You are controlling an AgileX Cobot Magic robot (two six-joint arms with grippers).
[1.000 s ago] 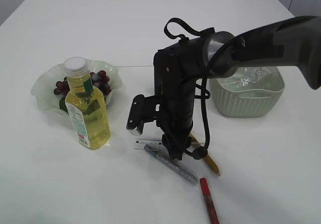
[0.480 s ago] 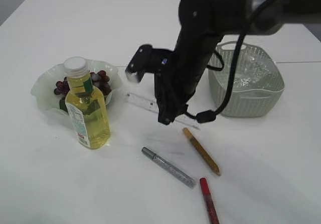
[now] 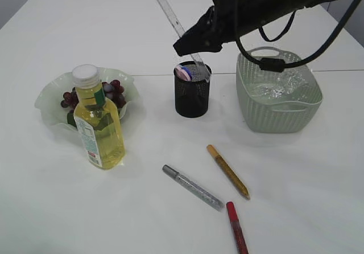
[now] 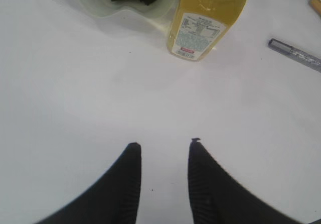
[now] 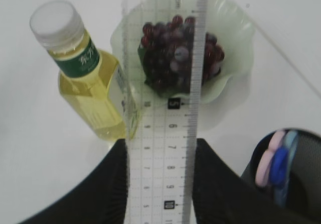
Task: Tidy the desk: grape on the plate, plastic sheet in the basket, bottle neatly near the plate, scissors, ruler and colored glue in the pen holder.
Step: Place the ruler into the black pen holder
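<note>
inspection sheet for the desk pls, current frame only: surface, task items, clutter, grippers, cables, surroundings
Surface: white tabletop, no spills seen.
Job's things: purple grapes on the pale green wavy plate; yellow-liquid bottle with white cap upright in front of the plate; clear plastic sheet in the pale green woven basket; transparent ruler tilted above the black mesh pen holder, which holds pink and blue handles; silver, gold and red glue pens lying on the table.
Clutter: nothing seen.
Grippers: right gripper clamped on the ruler; left gripper open, empty, over bare table.
Cables: black cables looping off the right arm above the basket.
Surroundings: nothing seen.
</note>
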